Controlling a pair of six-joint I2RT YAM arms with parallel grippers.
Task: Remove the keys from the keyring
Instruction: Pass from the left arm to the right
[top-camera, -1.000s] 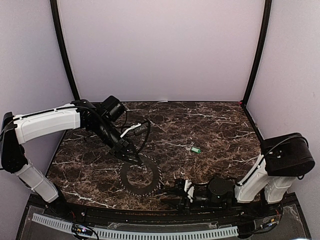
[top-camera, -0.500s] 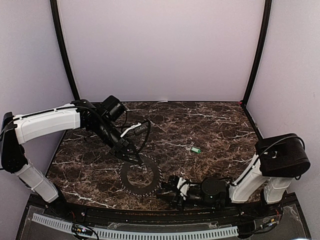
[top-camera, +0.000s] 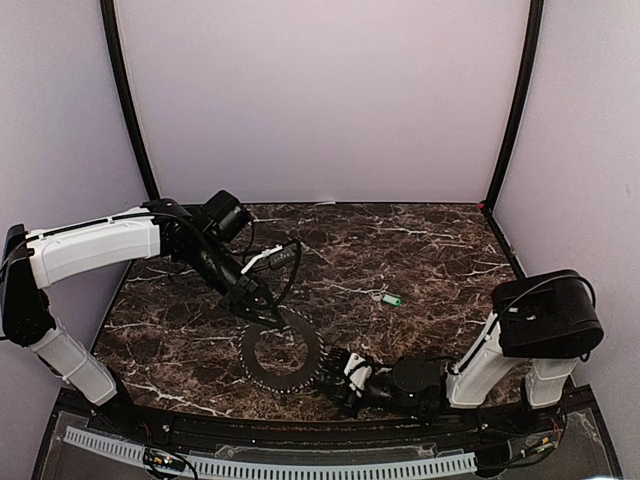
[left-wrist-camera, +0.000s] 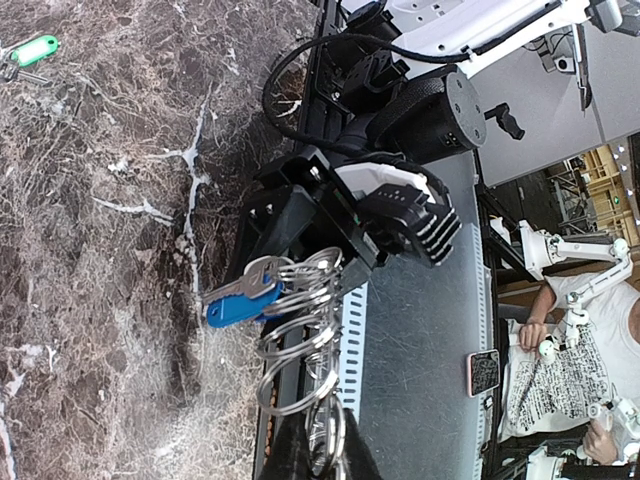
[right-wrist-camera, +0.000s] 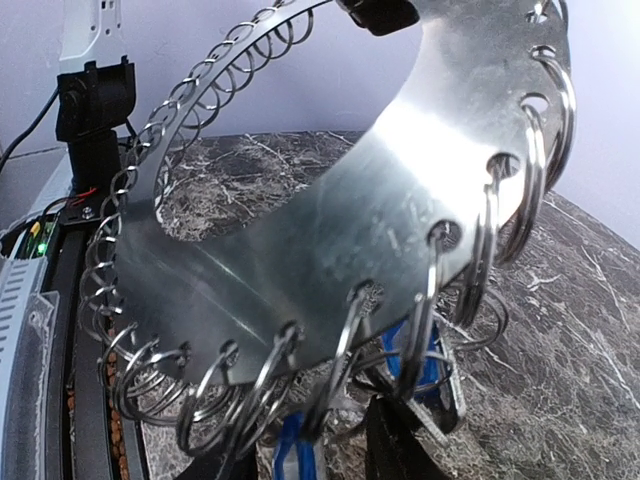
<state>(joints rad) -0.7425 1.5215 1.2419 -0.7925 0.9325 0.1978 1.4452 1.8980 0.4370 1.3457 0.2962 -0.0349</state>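
The keyring, a flat dark toothed ring, is tilted up off the marble table near the front edge. My left gripper is shut on its far rim. Up close the keyring is a metal plate with wire loops through holes along its edge. More than one blue key hangs from those loops; blue keys dangle below the plate. My right gripper sits at the ring's near right rim, open, its fingers apart around a blue key. A green key lies loose on the table.
A white perforated cable duct runs along the near edge below the arm bases. Purple walls and black posts enclose the table. A phone lies on the grey surface beyond the table edge.
My right arm has slid left along the front edge, bringing its gripper up to the keyring's rim. The left arm and the ring have stayed put.
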